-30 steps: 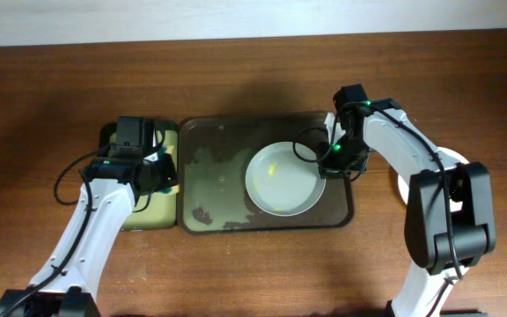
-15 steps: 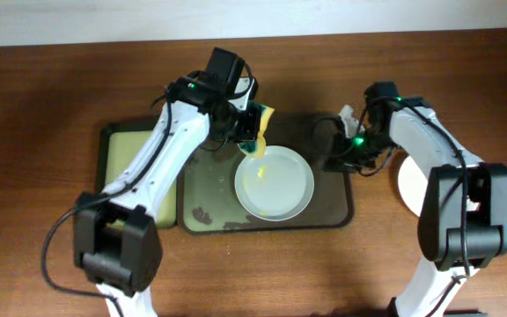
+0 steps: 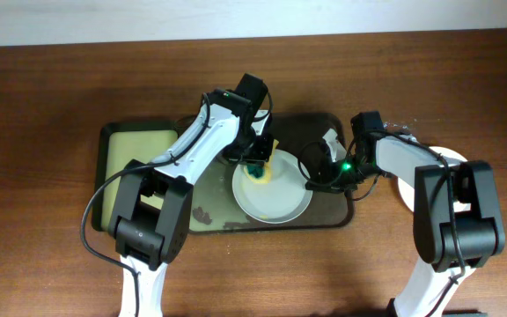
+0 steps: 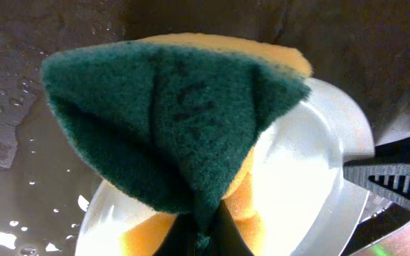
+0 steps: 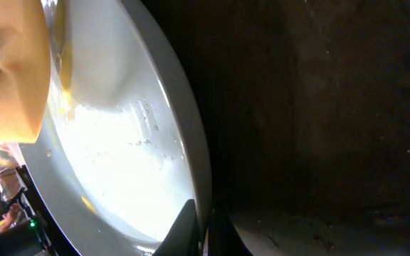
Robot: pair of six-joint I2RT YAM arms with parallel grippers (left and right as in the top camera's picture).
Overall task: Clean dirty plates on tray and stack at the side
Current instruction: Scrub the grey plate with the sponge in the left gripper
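Note:
A white plate (image 3: 275, 195) lies on the dark wet tray (image 3: 334, 207). My left gripper (image 3: 259, 165) is shut on a yellow and green sponge (image 3: 263, 173) and presses it onto the plate's far left part. In the left wrist view the sponge (image 4: 184, 121) is folded, green side up, over the plate (image 4: 297, 178), with the gripper (image 4: 205, 240) pinching it. My right gripper (image 3: 313, 183) is shut on the plate's right rim. In the right wrist view the gripper (image 5: 203, 231) pinches the rim of the plate (image 5: 119, 156), with the sponge (image 5: 16, 71) at far left.
A small black-rimmed tray (image 3: 135, 167) with a yellow-green inside lies left of the dark tray. Another white plate (image 3: 450, 158) lies on the table to the right, mostly hidden under my right arm.
My left arm came off the small tray with the sponge and set it on the plate. My right gripper moved down onto the plate's right rim, and the plate shifted slightly left.

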